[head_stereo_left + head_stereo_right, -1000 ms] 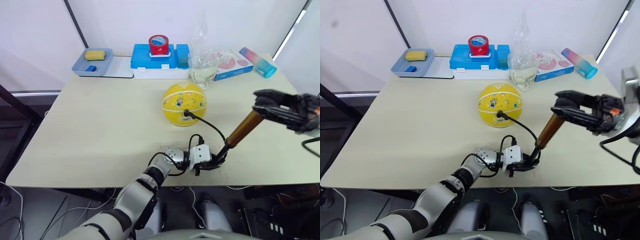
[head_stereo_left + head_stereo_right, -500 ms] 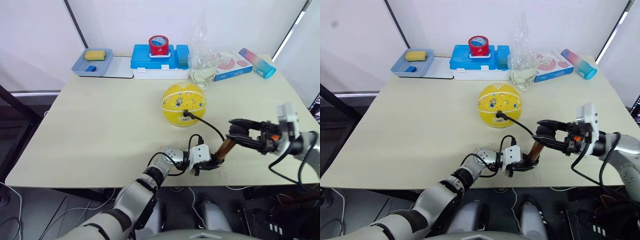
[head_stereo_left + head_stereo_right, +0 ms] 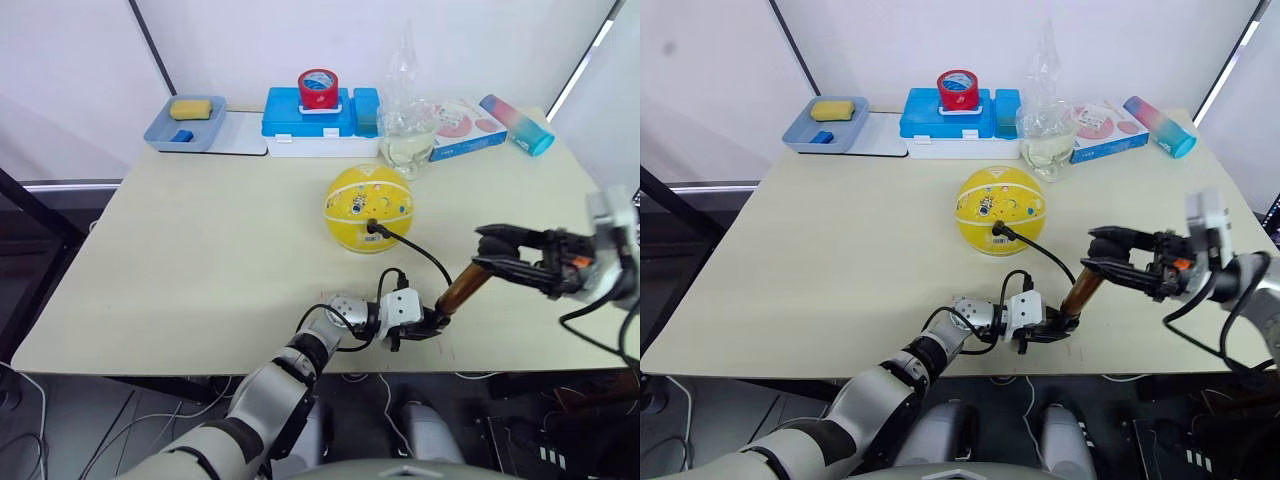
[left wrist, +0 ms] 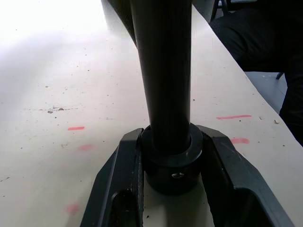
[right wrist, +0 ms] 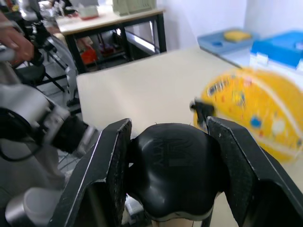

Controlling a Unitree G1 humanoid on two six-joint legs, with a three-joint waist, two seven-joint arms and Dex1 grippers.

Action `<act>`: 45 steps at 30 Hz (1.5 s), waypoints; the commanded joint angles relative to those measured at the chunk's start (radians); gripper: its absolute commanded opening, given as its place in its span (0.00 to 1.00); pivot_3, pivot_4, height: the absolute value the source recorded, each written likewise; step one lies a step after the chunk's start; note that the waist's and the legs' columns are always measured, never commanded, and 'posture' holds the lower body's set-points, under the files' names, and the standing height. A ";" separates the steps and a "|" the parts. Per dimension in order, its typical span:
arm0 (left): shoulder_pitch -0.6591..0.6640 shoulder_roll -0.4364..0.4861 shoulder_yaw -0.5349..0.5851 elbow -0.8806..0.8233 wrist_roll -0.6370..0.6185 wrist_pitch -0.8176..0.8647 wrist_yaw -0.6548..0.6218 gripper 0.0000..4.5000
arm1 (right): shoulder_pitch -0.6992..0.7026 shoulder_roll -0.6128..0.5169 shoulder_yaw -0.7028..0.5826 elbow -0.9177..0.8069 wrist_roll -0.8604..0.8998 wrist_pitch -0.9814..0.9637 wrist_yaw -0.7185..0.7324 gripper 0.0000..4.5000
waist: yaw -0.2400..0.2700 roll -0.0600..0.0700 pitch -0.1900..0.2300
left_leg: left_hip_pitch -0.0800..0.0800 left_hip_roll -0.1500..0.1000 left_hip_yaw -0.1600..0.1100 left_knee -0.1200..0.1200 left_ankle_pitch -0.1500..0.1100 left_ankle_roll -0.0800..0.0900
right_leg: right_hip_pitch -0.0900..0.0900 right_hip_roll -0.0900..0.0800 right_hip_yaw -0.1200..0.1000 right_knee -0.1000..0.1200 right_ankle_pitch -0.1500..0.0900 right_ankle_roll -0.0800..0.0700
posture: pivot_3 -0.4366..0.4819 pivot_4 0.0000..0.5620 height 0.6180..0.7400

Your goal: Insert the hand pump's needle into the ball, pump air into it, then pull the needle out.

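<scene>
The yellow ball rests mid-table. A black fitting is plugged into its near side, so the needle itself is hidden. From there the black hose curves to the hand pump, which leans up to the right near the front edge. My left gripper is shut on the pump's black base cap. My right gripper is shut on the pump's black handle, with the ball behind it.
Along the back stand a blue tray with a yellow sponge, a blue box topped by a red tape roll, a clear plastic bag, a printed box and a pink-blue tube.
The right gripper pushed the pump handle down towards the base, then drew it partly back up. The left gripper, ball and hose stayed put.
</scene>
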State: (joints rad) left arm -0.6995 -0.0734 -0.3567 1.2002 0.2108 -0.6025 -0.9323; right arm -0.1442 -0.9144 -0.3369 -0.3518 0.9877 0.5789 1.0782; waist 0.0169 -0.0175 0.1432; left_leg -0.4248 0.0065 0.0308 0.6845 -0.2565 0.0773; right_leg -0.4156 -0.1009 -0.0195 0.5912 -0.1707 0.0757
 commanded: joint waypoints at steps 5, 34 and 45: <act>0.031 0.024 -0.024 0.042 0.042 0.018 -0.010 0.26 | -0.137 -0.106 -0.211 0.013 0.215 0.155 -0.102 0.46 | -0.001 0.001 0.001 | -0.001 0.000 -0.001 0.000 0.000 0.000 | -0.001 -0.003 0.000 0.000 0.000 0.000 | 0.48 0.27 1.00; 0.020 0.037 -0.018 0.043 0.042 0.025 -0.004 0.26 | 0.024 0.058 -0.021 -0.018 -0.060 -0.078 -0.064 0.46 | -0.002 0.001 -0.001 | 0.001 0.000 -0.001 0.001 0.000 0.000 | 0.001 0.002 -0.001 0.001 0.000 0.000 | 0.48 0.27 1.00; 0.017 0.038 -0.012 0.042 0.038 0.027 0.007 0.26 | -0.105 -0.062 -0.167 -0.017 0.212 0.152 -0.119 0.46 | -0.003 0.001 0.000 | -0.001 0.000 -0.002 0.001 0.000 0.000 | -0.001 -0.002 -0.001 0.000 0.000 0.000 | 0.48 0.27 1.00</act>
State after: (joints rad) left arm -0.7053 -0.0683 -0.3541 1.1992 0.2125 -0.5987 -0.9310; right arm -0.2179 -0.9644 -0.4498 -0.3652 1.1685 0.7312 0.9855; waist 0.0141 -0.0169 0.1435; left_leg -0.4262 0.0066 0.0292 0.6851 -0.2564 0.0773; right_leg -0.4164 -0.1032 -0.0207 0.5915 -0.1707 0.0755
